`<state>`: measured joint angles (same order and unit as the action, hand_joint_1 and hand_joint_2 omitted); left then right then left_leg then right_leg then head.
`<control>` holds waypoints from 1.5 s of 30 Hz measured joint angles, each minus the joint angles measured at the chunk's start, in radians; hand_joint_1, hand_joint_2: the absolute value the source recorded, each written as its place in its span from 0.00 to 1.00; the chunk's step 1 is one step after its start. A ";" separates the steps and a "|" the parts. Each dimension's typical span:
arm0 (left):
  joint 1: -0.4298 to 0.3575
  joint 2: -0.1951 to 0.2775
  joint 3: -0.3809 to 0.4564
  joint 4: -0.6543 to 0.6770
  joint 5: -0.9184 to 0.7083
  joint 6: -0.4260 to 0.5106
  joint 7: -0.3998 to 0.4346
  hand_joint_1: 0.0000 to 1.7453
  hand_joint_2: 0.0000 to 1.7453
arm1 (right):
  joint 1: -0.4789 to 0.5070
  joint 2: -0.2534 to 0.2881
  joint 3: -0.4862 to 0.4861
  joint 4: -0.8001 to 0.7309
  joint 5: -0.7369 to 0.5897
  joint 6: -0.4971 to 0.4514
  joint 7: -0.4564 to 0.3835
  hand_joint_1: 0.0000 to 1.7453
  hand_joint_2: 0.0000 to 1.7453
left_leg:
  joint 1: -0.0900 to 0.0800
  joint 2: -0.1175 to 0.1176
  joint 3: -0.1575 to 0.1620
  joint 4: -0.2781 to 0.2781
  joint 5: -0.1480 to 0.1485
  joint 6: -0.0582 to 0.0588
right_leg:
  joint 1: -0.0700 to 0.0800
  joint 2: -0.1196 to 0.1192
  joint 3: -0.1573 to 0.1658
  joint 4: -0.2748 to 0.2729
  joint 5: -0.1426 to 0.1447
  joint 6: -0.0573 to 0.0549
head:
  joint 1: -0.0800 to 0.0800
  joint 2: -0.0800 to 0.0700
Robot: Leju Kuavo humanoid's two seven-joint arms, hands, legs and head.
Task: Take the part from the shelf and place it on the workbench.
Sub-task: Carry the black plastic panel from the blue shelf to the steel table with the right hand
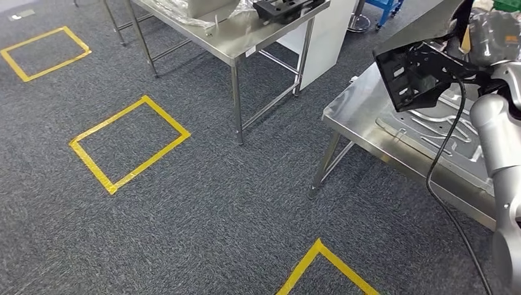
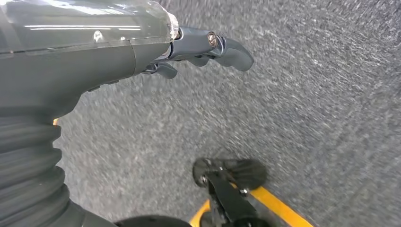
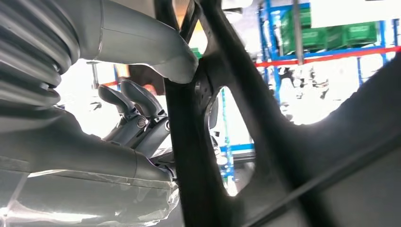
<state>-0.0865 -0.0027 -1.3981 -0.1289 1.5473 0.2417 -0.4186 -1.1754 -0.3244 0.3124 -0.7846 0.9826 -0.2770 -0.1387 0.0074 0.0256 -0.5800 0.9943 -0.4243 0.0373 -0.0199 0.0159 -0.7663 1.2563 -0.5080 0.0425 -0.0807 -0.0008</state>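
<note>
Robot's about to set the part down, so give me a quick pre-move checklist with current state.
1. Right hand grips the black part: ok, thumb and fingers clamp its frame.
2. Part over the workbench: ok, it hangs above the steel top.
3. Landing spot free: not ok, a stamped metal panel lies under the part.
4. Left hand out of the way: ok, it hangs over carpet, holding nothing.
5. Cable clear of the part: cannot tell.

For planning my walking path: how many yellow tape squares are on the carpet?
3: a far-left square, a middle square, and a bottom-edge square, only partly visible. More may lie outside view.
</note>
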 joint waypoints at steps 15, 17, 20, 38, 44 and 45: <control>-0.001 -0.003 0.000 0.002 0.006 -0.010 0.015 0.00 1.00 | 0.010 0.000 0.001 -0.049 -0.010 0.015 0.002 1.00 1.00 | 0.002 -0.015 -0.097 0.268 -0.159 -0.059 | -0.001 0.009 0.137 -0.251 0.116 -0.050 | -0.001 0.000; 0.001 -0.003 0.000 0.002 0.008 -0.010 0.017 0.00 1.00 | 0.012 0.003 0.004 -0.049 -0.009 0.019 0.002 1.00 1.00 | 0.002 -0.019 -0.126 0.315 -0.153 -0.056 | 0.003 0.040 0.137 -0.249 0.116 -0.051 | -0.001 0.000; 0.002 0.000 0.000 0.002 0.010 -0.011 0.019 0.00 1.00 | 0.011 0.004 0.006 -0.050 -0.009 0.019 0.003 1.00 1.00 | 0.003 -0.063 -0.053 0.137 -0.049 -0.039 | 0.006 0.082 0.136 -0.243 0.116 -0.049 | -0.001 0.000; 0.010 0.010 -0.020 0.005 -0.023 -0.083 0.069 0.00 1.00 | 0.029 -0.016 0.009 -0.068 -0.007 0.019 0.003 1.00 1.00 | 0.000 0.010 0.085 -0.010 -0.087 -0.039 | -0.006 -0.040 0.110 -0.243 0.135 0.000 | 0.000 0.000; 0.003 0.014 -0.031 0.006 -0.031 -0.078 0.078 0.00 1.00 | 0.028 -0.028 0.009 -0.096 -0.002 0.024 0.005 1.00 1.00 | 0.005 -0.006 0.039 0.142 -0.150 -0.068 | -0.007 -0.018 0.189 -0.249 0.061 -0.056 | -0.001 0.000; 0.004 0.014 -0.032 0.006 -0.032 -0.077 0.078 0.00 1.00 | 0.031 -0.027 0.009 -0.097 -0.001 0.025 0.006 1.00 1.00 | 0.005 -0.011 -0.025 0.226 -0.162 -0.069 | -0.005 -0.015 0.207 -0.250 0.045 -0.061 | -0.001 0.000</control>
<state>-0.0823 0.0118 -1.4298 -0.1228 1.5156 0.1643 -0.3402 -1.1446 -0.3517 0.3217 -0.8811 0.9814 -0.2525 -0.1328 0.0126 0.0141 -0.6045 1.2208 -0.5866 -0.0320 -0.0248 0.0004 -0.5598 1.0064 -0.4625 -0.0189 -0.0814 -0.0008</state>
